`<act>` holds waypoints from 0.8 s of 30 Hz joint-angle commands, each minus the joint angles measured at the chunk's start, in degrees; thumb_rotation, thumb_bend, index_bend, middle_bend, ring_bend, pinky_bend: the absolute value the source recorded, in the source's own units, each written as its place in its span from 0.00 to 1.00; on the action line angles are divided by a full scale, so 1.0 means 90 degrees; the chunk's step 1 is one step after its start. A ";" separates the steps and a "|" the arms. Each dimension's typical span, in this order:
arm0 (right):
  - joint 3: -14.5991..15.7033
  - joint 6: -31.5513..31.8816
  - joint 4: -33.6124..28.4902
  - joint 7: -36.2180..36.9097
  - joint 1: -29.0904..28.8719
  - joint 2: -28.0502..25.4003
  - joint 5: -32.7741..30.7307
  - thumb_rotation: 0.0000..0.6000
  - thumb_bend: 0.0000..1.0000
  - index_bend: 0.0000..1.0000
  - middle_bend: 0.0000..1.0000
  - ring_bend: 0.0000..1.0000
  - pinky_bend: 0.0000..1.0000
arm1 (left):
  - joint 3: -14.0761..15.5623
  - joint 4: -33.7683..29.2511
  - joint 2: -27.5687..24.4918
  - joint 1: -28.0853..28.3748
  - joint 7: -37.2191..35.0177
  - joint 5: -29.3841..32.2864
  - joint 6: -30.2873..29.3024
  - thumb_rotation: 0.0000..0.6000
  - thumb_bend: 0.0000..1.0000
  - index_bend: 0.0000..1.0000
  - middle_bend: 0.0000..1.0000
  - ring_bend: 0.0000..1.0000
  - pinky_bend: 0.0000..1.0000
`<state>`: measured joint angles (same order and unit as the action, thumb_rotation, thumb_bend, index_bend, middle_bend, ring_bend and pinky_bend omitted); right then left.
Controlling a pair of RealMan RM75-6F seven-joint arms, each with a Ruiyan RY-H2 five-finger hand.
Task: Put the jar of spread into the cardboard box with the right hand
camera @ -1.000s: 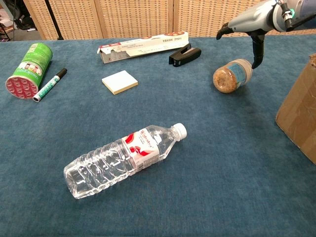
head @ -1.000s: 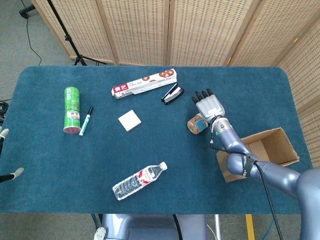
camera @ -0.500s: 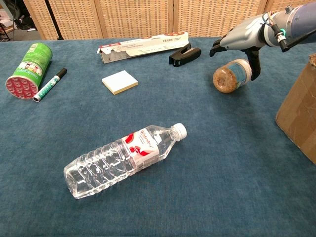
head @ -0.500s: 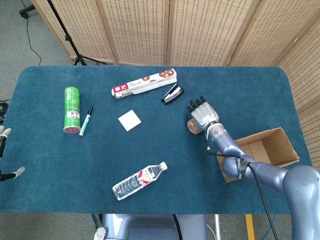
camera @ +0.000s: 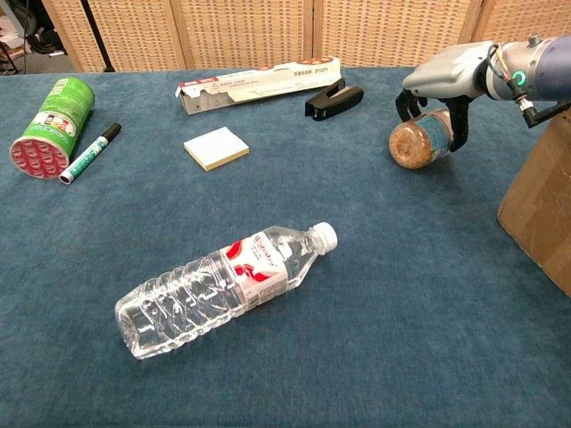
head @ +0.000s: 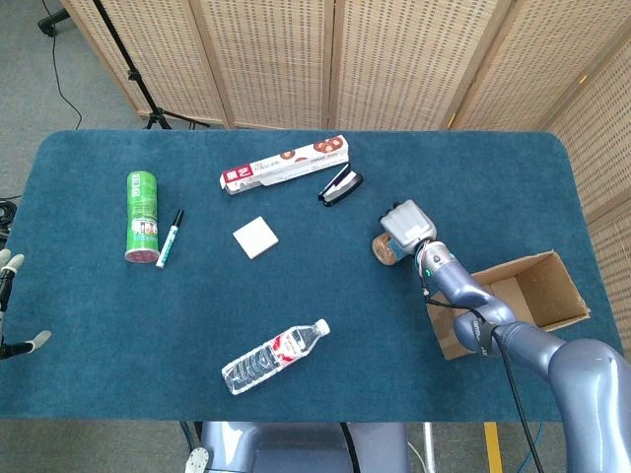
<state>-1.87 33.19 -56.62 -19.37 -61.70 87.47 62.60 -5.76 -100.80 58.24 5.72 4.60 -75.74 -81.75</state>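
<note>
jar of spread (camera: 419, 143) on its side, right of table (head: 296, 296) centre | right hand (camera: 443, 77) curled over it, fingers down both sides, wrapping the jar | cardboard box (head: 513, 301) open-topped at right near edge, bare cloth between | stapler (head: 340, 186) just far-left | left hand (head: 8, 264) off left edge, fingers unclear

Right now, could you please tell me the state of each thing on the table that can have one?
jar of spread: on its side, right hand's fingers curled around it.
right hand: over the jar, gripping it.
left hand: at the table's left edge, state unclear.
cardboard box: open, empty as far as shown.
water bottle: lying down, capped.
green can: lying down.
marker: capped, lying beside the can.
stapler: closed.
</note>
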 commanded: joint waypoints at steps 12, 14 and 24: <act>-0.0920 0.1039 -0.1213 0.1506 0.0340 -0.1432 0.0949 1.00 0.56 0.63 0.55 0.37 0.48 | 0.0002 0.0001 0.0027 0.0070 0.0099 0.0075 0.0104 1.00 0.00 0.00 0.00 0.00 0.00; -0.0948 0.1095 -0.1553 0.1412 0.0414 -0.1781 0.0934 1.00 0.57 0.63 0.55 0.37 0.48 | 0.0013 -0.0008 0.0026 0.0076 0.0115 0.0055 0.0108 1.00 0.00 0.00 0.00 0.00 0.00; -0.0412 0.1998 -0.3634 0.0783 0.1566 -0.4087 0.1498 1.00 0.57 0.65 0.57 0.37 0.48 | 0.0090 -0.0087 -0.0044 -0.0013 -0.0030 -0.0200 -0.0078 1.00 0.00 0.00 0.00 0.00 0.00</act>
<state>-7.83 47.27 -83.88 -10.29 -52.17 56.48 73.59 -5.04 -101.54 57.94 5.71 4.53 -77.43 -82.37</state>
